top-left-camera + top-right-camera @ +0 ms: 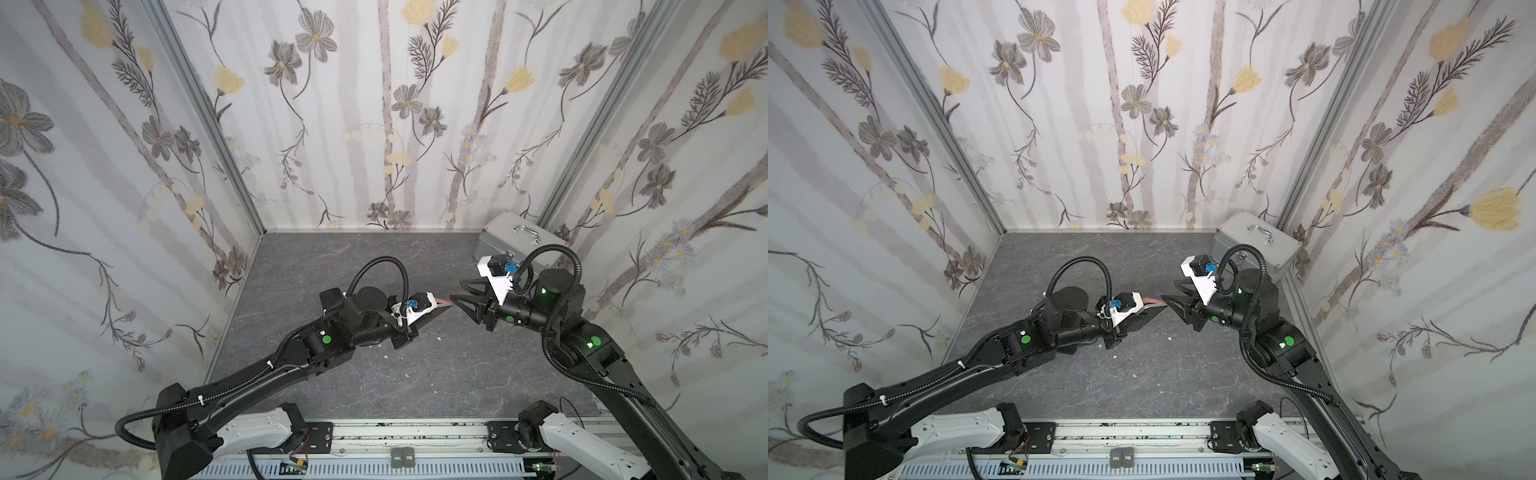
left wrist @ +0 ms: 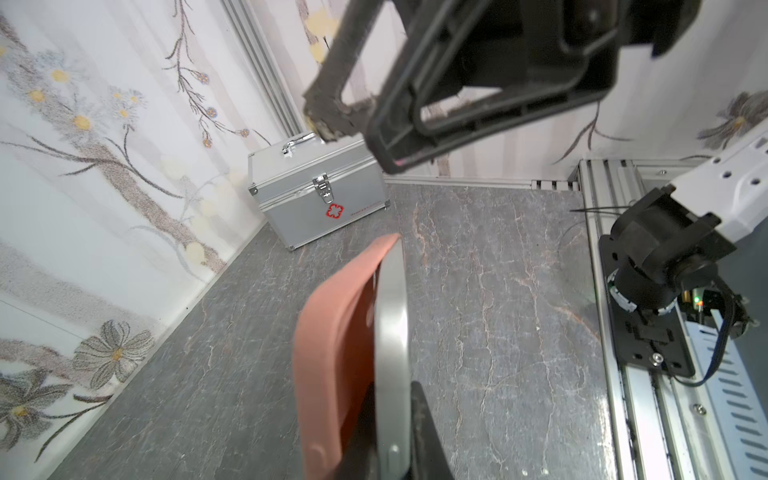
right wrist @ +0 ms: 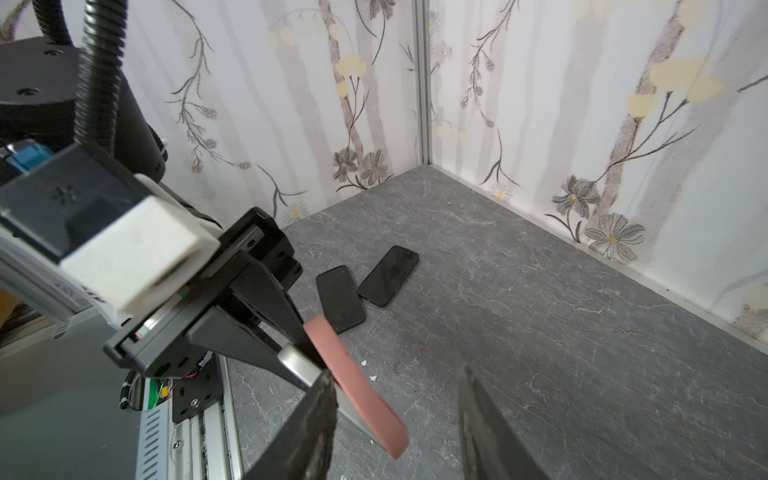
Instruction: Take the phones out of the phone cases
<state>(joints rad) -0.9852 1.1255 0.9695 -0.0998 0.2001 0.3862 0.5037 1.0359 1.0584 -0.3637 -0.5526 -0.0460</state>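
Observation:
My left gripper (image 2: pixel 392 384) is shut on a silver-edged phone (image 2: pixel 392 324), held on edge above the table. The salmon-pink phone case (image 2: pixel 332 332) bows away from the phone along one side, and one left finger sits between case and phone. In both top views the left gripper (image 1: pixel 440 311) meets my right gripper (image 1: pixel 456 290) over the middle of the table. The right gripper (image 3: pixel 395 370) is open. The free end of the phone case (image 3: pixel 353 386) lies short of and below its fingertips, nearer one of them, beside the phone (image 3: pixel 297 361).
A silver aluminium box (image 1: pixel 519 245) with a red cross (image 2: pixel 334 211) stands in the back right corner. Two dark phones (image 3: pixel 340 297) (image 3: pixel 388 274) lie flat on the grey table. Small white crumbs are scattered near the middle. Walls enclose three sides, and a rail (image 1: pixel 415 432) runs along the front.

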